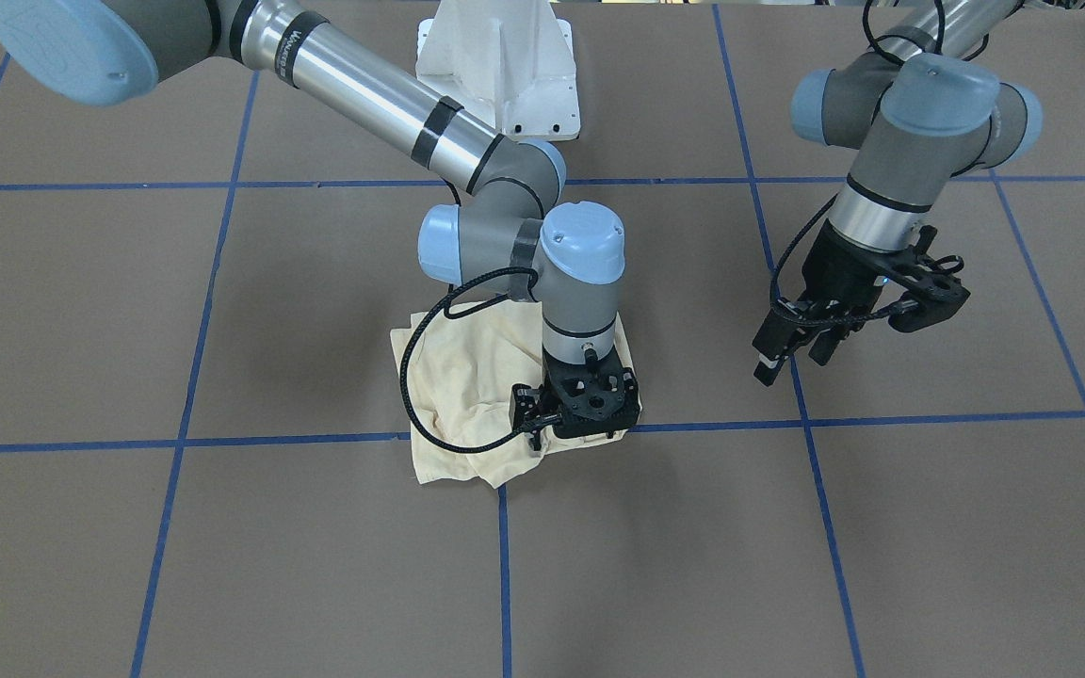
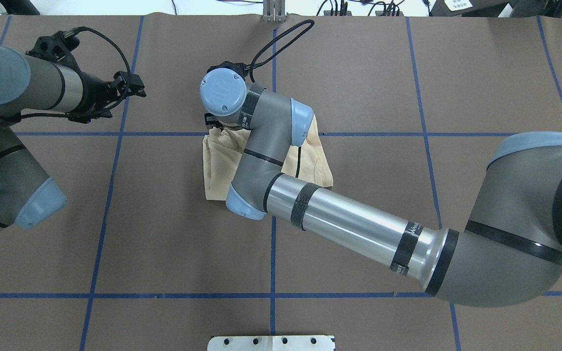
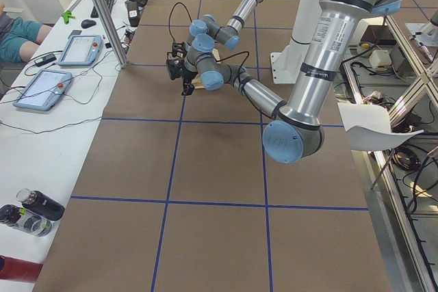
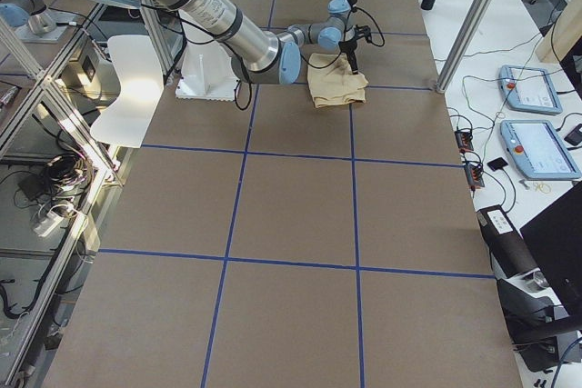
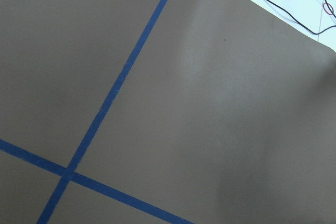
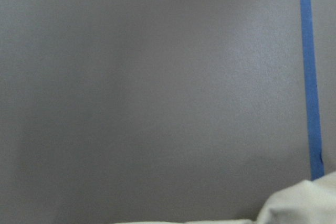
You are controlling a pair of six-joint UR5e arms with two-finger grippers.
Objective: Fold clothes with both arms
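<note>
The cream-yellow shirt (image 1: 467, 377) is seen as a compact, wrinkled bundle on the brown surface (image 1: 222, 565). It lies just at a crossing of the blue tape lines (image 1: 505, 584), a little toward 11 o'clock from the middle of the overhead view. No print can be made out on the fabric that shows.

The right arm (image 2: 349, 219) is stretched over the shirt, and the right gripper (image 1: 587, 426) is pointed down at a slant at the shirt's corner, at 4 o'clock of the bundle in the front-facing view (11 o'clock in the overhead view). Its fingers are hidden under the wrist and the black mount, so it cannot be told whether they are apart, together or clamped on the fabric. In the right wrist view only a small piece of pale fabric is seen at the lower edge, beside one tape line.

The left arm (image 1: 910, 132) is held well apart from the shirt, at 3 o'clock of it in the front-facing view. The left gripper (image 1: 792, 358) is raised above the surface and tilted, its two fingers are apart, and nothing is held between them.

The white pedestal base (image 1: 500, 66) is seen at 12 o'clock of the shirt in the front-facing view.
</note>
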